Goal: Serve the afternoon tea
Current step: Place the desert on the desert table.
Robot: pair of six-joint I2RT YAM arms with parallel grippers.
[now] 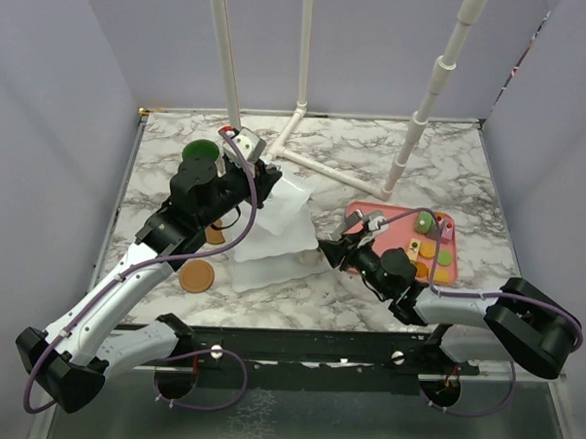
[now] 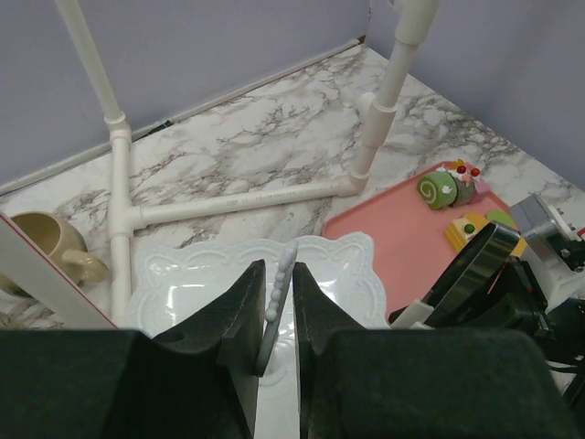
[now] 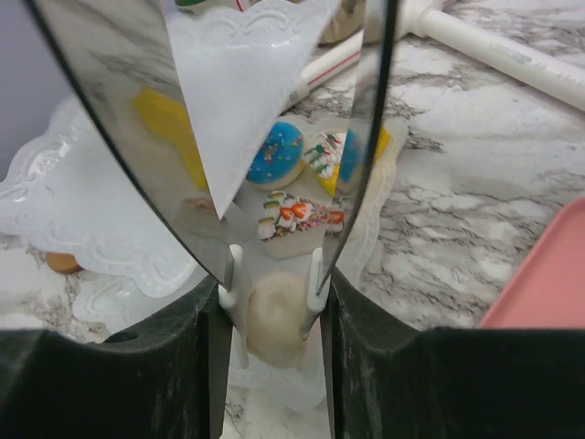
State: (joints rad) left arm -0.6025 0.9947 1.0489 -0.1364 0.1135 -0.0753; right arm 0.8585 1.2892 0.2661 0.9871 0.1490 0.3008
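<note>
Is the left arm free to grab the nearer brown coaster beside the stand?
Probably not yet: the left gripper is shut on the stand's top handle, though the coaster itself lies uncovered.

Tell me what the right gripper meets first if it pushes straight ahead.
Likely the tiered stand's lower plate, near the decorated biscuits on it; the held tongs lead, and depth is unclear.

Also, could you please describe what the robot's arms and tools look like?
The left arm and right arm both have white links between bulky black joints, with a purple cable running along each. The left tool and right tool each have two blocky matte-black fingers.
</note>
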